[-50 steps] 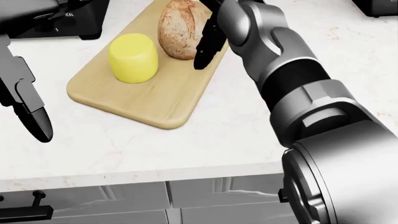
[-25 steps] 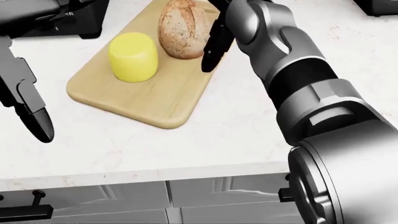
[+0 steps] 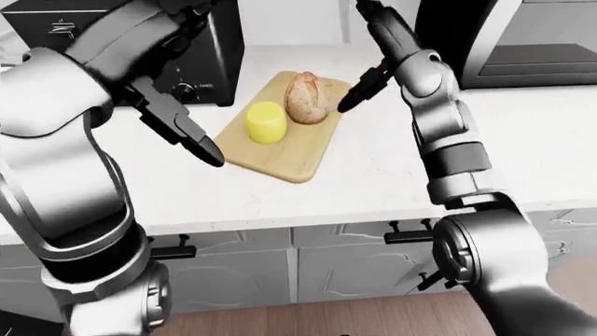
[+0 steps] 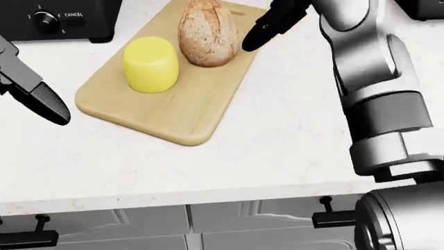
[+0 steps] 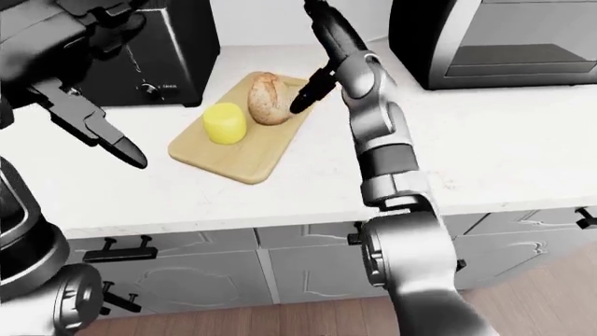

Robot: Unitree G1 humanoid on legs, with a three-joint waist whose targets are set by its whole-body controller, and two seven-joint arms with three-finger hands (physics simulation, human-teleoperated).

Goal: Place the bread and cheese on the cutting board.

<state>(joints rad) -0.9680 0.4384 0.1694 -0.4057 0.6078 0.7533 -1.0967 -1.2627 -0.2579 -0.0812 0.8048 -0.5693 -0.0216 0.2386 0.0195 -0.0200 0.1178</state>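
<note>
Hovering right hand (image 4: 267, 25) open, empty, beside bread (image 4: 206, 33); left hand (image 4: 38, 96) open, empty.

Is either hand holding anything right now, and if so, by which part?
Nothing is held. The right hand is open beside the bread, and the left hand hangs open, away from the cutting board.

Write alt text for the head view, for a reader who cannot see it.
A wooden cutting board on a white counter carries a yellow cheese block and, to its right, a brown bread loaf. The robot's right hand hovers open beside the loaf, holding nothing; the left hand hangs open at the view's left edge. A black appliance fills the top left corner.
</note>
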